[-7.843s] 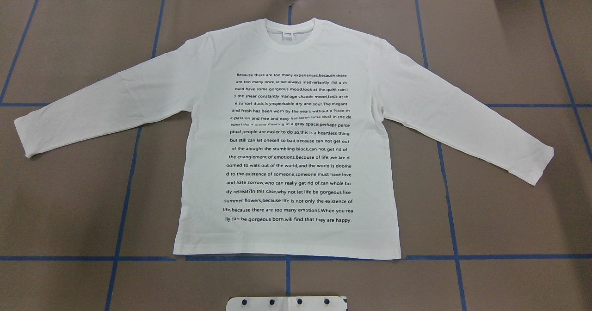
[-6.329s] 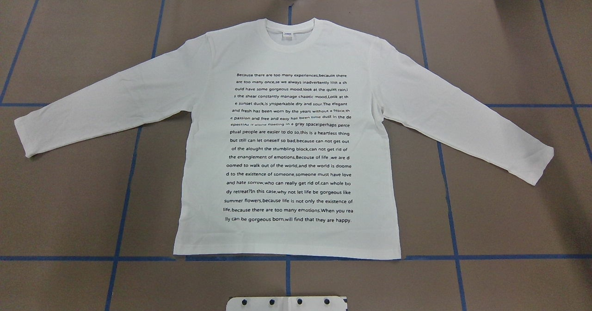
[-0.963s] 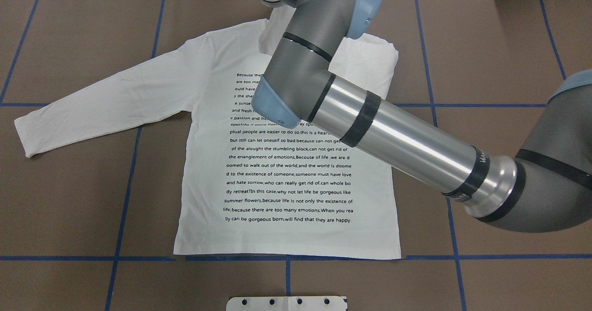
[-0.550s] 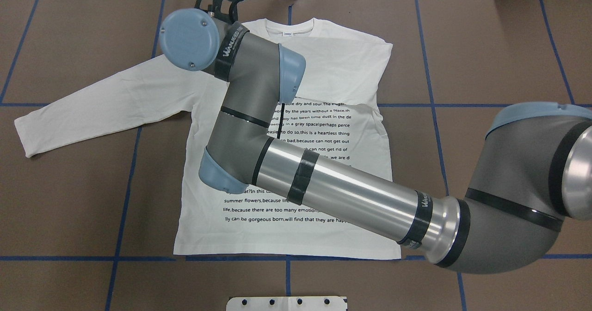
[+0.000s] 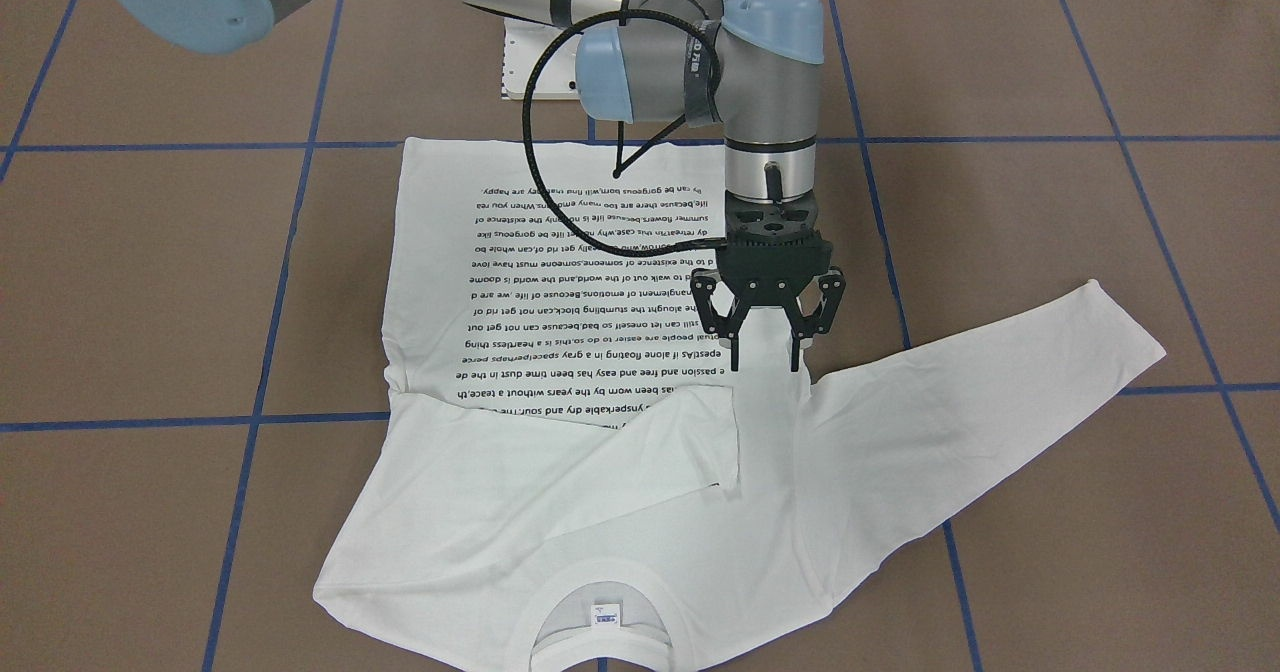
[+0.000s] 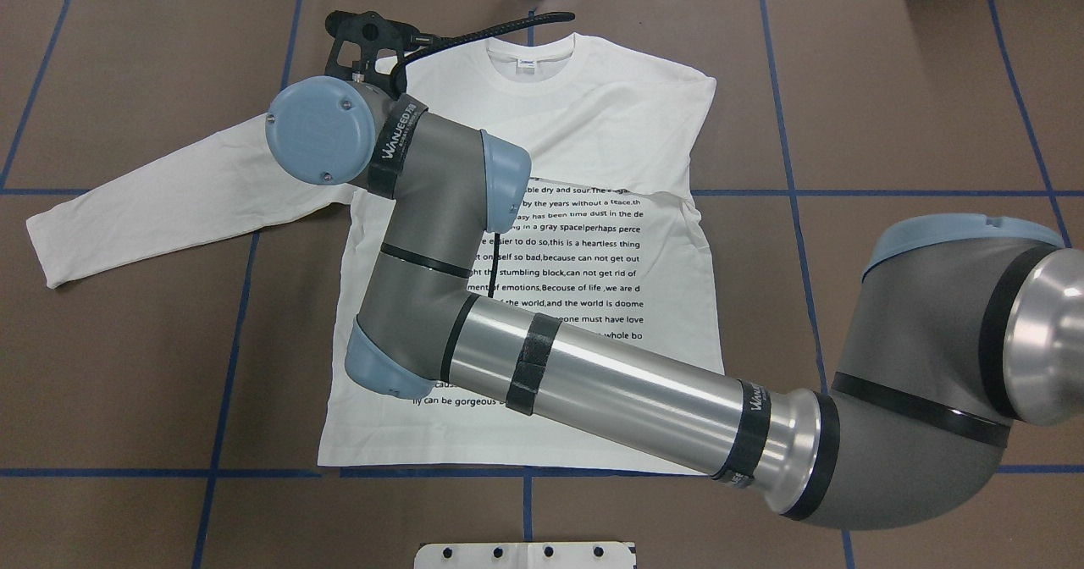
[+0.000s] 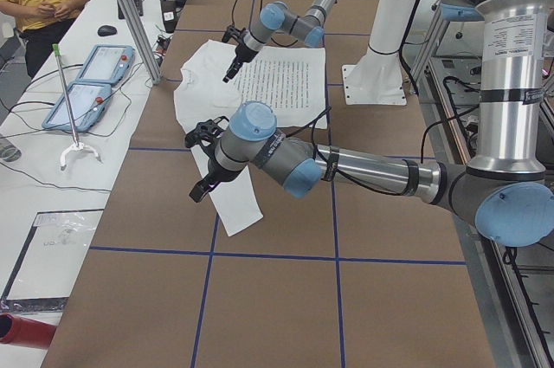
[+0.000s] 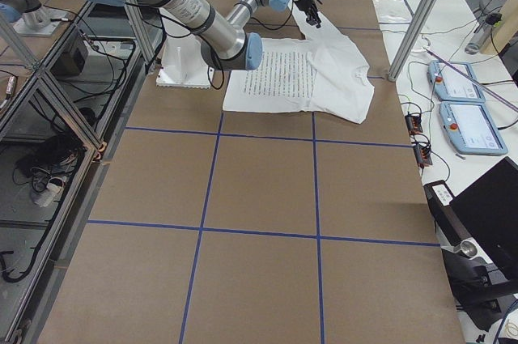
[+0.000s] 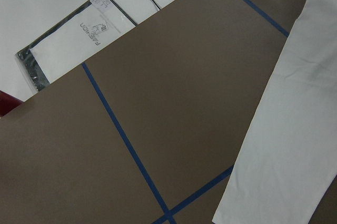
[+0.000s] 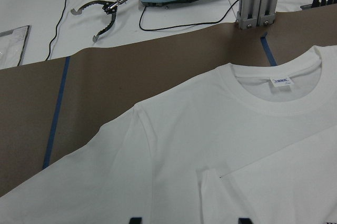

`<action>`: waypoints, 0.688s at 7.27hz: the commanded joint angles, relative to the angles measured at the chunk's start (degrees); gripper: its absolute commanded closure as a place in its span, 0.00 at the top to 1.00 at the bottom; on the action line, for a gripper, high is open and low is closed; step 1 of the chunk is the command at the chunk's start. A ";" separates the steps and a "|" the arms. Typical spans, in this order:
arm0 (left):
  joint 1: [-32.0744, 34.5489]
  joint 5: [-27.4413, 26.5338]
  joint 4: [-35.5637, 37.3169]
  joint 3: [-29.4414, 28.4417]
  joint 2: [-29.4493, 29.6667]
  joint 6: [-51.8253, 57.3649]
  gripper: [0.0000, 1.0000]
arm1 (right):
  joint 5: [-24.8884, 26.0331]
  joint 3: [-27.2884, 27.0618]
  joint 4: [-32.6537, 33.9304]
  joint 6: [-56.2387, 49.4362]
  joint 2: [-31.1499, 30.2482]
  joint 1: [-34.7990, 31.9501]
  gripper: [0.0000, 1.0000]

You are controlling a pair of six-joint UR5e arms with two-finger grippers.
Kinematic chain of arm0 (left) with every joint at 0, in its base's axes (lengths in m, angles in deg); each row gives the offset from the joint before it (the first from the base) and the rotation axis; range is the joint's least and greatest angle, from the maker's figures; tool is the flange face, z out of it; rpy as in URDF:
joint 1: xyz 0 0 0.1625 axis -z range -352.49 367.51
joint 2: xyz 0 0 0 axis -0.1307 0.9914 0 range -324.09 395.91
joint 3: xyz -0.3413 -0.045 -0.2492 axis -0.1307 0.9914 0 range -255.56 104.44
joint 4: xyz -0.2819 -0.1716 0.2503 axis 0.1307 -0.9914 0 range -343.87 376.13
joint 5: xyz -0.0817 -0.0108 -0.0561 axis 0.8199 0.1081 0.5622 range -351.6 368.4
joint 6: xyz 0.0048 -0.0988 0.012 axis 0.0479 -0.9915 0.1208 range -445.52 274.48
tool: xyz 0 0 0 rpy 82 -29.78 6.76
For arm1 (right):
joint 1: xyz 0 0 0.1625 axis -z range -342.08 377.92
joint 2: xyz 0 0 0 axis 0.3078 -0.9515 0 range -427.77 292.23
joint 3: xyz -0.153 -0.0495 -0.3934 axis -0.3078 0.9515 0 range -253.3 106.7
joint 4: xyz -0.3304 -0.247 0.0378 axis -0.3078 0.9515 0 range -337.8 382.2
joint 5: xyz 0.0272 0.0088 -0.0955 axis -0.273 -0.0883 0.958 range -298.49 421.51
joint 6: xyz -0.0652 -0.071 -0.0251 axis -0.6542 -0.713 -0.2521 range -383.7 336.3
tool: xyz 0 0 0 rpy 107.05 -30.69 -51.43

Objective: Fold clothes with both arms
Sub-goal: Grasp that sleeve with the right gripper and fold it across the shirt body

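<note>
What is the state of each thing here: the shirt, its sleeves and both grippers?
T-shirt: lying flat, print up.
Sleeve on robot's right: folded across the chest.
Sleeve on robot's left: spread out, unfolded.
Right gripper: opening, empty.
Left gripper: cannot tell whether open or closed; empty.

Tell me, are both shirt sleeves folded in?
No, only one. One sleeve lies folded across the chest, covering some print; the other sleeve lies spread out sideways.

1. The T-shirt (image 6: 677, 400) lies flat mid-table (image 6: 931, 340), its collar (image 6: 532, 85) far from the robot and its hem near the base plate (image 6: 525, 555).
2. The right sleeve (image 5: 600, 452) lies across the chest. The left sleeve (image 6: 169, 196) stretches out to the robot's left.
3. The right arm (image 6: 610, 383) crosses over the shirt, and the right gripper (image 5: 765, 360) is over the body beside the left armpit.
4. The left gripper (image 7: 197, 164) seems to hang near the left cuff (image 7: 238, 221).
</note>
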 commanded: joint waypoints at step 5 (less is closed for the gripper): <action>-6.44 -0.52 -12.09 -3.74 0.60 -12.07 1.00 | -27.14 -23.49 21.34 -13.23 -14.22 -17.62 1.00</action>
